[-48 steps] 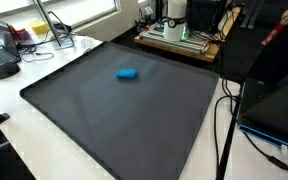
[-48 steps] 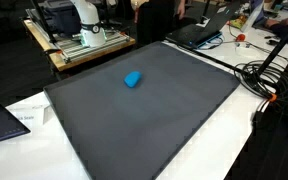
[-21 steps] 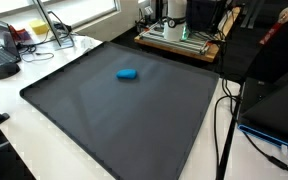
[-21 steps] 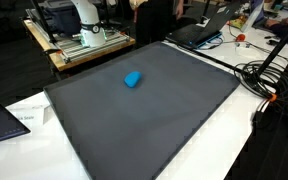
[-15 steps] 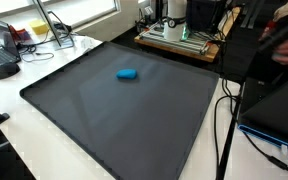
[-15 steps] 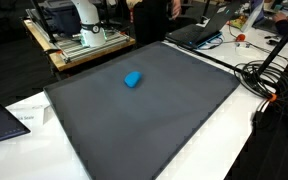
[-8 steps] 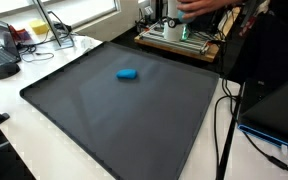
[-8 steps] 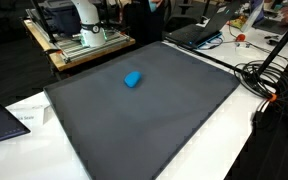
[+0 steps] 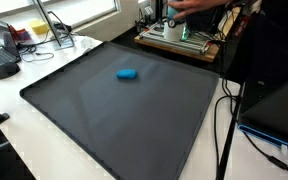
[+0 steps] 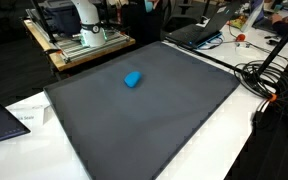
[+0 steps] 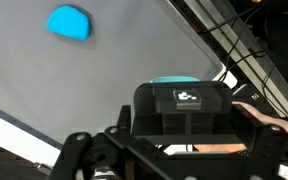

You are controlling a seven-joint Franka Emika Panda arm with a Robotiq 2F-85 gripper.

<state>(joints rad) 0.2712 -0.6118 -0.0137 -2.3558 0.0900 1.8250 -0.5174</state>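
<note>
A small blue object lies alone on the far half of a large dark grey mat. The wrist view looks down on the mat, with the blue object at the top left, well away from my gripper. The gripper's black body and linkages fill the lower part of that view; its jaws stand wide with a teal object between them. A person's hand rests against the gripper's right side. The gripper itself is outside both exterior views.
The robot's white base stands on a stand behind the mat. A person's arm reaches over it. Cables and laptops lie beside the mat, with a keyboard and mouse on the white table.
A person's arm has come in over the robot's base at the back. The blue object and mat have not moved.
</note>
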